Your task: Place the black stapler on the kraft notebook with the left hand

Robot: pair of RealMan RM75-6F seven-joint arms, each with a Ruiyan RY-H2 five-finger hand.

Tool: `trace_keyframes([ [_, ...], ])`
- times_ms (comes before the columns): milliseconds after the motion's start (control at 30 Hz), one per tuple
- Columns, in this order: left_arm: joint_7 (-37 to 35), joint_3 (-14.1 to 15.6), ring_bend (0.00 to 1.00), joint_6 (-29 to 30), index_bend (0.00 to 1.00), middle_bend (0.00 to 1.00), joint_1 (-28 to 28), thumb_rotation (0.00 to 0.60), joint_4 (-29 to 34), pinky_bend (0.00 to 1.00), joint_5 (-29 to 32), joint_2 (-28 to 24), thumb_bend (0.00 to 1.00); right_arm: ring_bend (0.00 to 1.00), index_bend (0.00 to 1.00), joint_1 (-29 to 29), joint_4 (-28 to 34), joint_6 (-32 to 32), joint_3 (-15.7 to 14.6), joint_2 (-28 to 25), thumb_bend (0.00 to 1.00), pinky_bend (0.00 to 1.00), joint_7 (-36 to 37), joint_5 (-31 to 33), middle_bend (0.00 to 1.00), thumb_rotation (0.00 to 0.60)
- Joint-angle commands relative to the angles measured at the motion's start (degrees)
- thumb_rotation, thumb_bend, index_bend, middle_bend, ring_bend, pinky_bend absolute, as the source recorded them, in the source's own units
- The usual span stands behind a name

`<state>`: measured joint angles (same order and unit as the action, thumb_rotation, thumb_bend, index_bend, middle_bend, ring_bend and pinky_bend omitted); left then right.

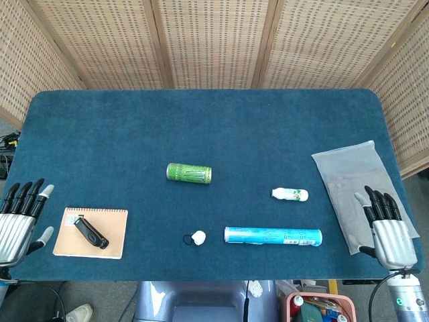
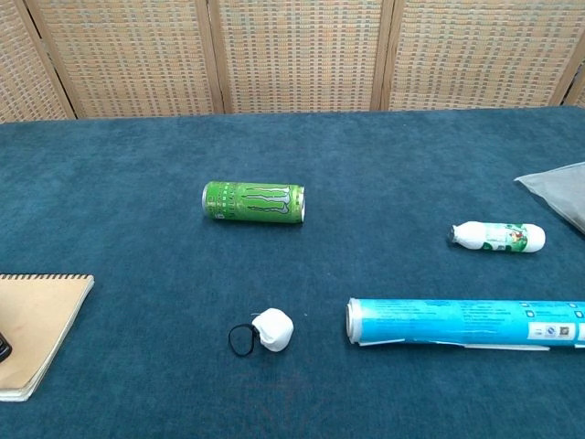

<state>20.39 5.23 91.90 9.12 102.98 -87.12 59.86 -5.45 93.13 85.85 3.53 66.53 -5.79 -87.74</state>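
Note:
The black stapler (image 1: 90, 232) lies flat on the kraft notebook (image 1: 110, 236) near the table's front left corner. In the chest view only the notebook's right part (image 2: 37, 329) shows at the left edge, with a sliver of the stapler (image 2: 3, 346). My left hand (image 1: 18, 223) is off to the left of the notebook, apart from it, fingers spread and holding nothing. My right hand (image 1: 387, 227) hovers at the front right over the grey pouch, open and holding nothing.
A green can (image 1: 189, 173) lies on its side mid-table. A white ball with a black loop (image 1: 198, 237), a long blue tube (image 1: 273, 236) and a small white bottle (image 1: 290, 194) lie toward the front. A grey pouch (image 1: 352, 188) covers the right edge.

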Motion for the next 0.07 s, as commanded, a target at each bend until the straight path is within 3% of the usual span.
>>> trace_keyframes([
  [33, -1.02, -0.36, 0.0, 1.45, 0.04, 0.0, -2.17, 0.6, -1.64, 0.0, 1.73, 2.37, 0.27, 0.0, 0.0, -0.08, 0.06, -0.1, -0.01, 0.06, 0.17, 0.0, -0.22, -0.07, 0.0, 0.6],
  [67, -1.61, -0.35, 0.0, 1.61, 0.03, 0.0, -2.58, 0.6, -2.36, 0.0, 1.87, 2.85, 0.27, 0.0, 0.0, -0.13, 0.06, -0.2, -0.03, 0.11, 0.17, 0.0, -0.42, -0.08, 0.0, 0.6],
])
